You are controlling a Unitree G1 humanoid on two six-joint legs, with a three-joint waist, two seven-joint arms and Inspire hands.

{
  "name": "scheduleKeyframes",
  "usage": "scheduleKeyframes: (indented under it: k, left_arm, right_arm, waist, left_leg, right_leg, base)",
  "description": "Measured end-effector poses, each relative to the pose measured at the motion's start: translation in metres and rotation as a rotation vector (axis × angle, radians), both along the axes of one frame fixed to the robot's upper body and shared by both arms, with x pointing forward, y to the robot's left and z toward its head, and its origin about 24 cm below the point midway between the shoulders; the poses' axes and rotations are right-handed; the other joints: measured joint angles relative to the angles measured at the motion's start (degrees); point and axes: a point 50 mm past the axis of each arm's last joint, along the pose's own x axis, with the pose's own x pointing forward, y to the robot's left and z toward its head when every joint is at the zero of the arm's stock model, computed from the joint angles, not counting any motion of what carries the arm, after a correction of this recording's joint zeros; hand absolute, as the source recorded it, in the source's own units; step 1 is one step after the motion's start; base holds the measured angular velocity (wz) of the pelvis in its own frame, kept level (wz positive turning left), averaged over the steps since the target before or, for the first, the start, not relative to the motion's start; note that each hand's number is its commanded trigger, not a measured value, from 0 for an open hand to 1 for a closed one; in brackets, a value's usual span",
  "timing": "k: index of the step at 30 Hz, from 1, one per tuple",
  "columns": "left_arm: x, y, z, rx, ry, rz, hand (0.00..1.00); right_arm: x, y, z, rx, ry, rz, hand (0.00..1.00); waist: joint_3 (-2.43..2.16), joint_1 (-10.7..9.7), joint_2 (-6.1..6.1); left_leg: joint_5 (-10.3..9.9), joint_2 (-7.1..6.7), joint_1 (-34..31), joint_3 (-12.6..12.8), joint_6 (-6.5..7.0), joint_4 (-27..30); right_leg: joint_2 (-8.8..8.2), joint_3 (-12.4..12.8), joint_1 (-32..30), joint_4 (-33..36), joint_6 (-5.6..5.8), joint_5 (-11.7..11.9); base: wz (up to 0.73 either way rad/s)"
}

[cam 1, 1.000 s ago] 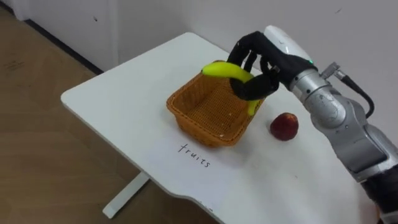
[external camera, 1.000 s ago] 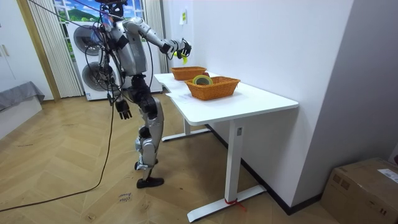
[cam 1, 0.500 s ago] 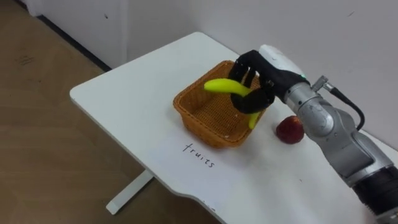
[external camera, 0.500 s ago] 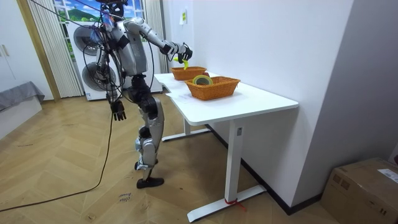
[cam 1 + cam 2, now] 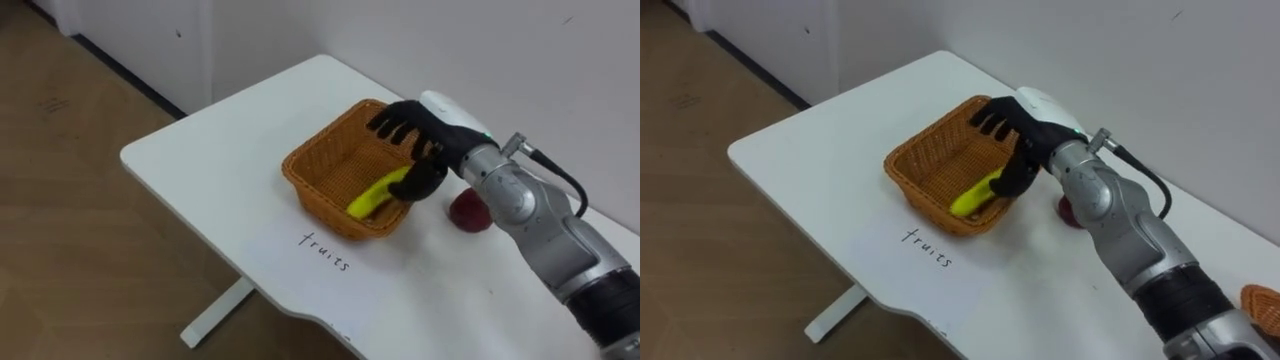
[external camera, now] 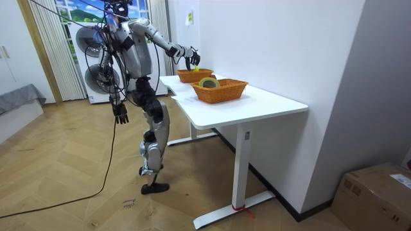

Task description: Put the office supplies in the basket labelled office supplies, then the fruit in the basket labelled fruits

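right hand (image 5: 428, 140): I see fingers (image 5: 392, 121) half open over fruit basket (image 5: 312, 166), 2 o'clock rim, holding nothing
banana (image 5: 375, 193): lying inside basket, 4 o'clock side
apple (image 5: 470, 212): on desk (image 5: 215, 150), basket's 3 o'clock
left hand (image 6: 119, 114): hanging at side

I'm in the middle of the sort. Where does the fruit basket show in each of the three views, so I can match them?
Left eye view: the fruit basket is at centre, on the white table.
Right eye view: it is just left of centre.
Room view: it is the farther of the two baskets, upper middle.
Shared landmark: the right hand over it.
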Motion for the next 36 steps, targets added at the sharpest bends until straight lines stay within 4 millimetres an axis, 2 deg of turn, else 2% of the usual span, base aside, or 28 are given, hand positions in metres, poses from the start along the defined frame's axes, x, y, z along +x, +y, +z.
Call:
scheduleKeyframes:
  k: [15, 23, 36]
  left_arm:
    - [-0.0017, 0.0007, 0.0002, 0.013, 0.02, -0.013, 0.0]
    - [0.0007, 0.0008, 0.0009, 0.016, 0.011, -0.02, 0.0]
    - [0.0026, -0.0053, -0.0005, 0.013, -0.006, -0.03, 0.0]
  right_arm:
    - [-0.0001, 0.0003, -0.0001, 0.006, 0.007, 0.004, 0.0]
    - [-0.0005, 0.0008, -0.001, -0.002, 0.026, 0.018, 0.0]
    - [0.0023, -0.0066, 0.0066, 0.067, 0.017, -0.017, 0.0]
  waist:
    - [-0.15, -0.2, -0.17]
    - [-0.39, -0.5, -0.49]
    - [-0.38, -2.7, -0.62]
  left_leg:
    - [0.0, -0.34, 1.1, 0.0, 0.04, 0.2]
    - [0.0, -0.7, 1.2, -0.2, 0.19, 0.0]
    - [-0.1, -0.74, 1.2, -0.1, 0.21, -0.3]
  right_leg:
    - [-0.33, 0.1, 0.9, 0.0, 0.0, -0.6]
    - [-0.64, 0.1, 1.0, 0.1, 0.32, -0.8]
    - [-0.64, 0.0, 0.9, -0.1, 0.36, -0.8]
  base:
    - [0.0]
    - [0.0]
    - [0.0]
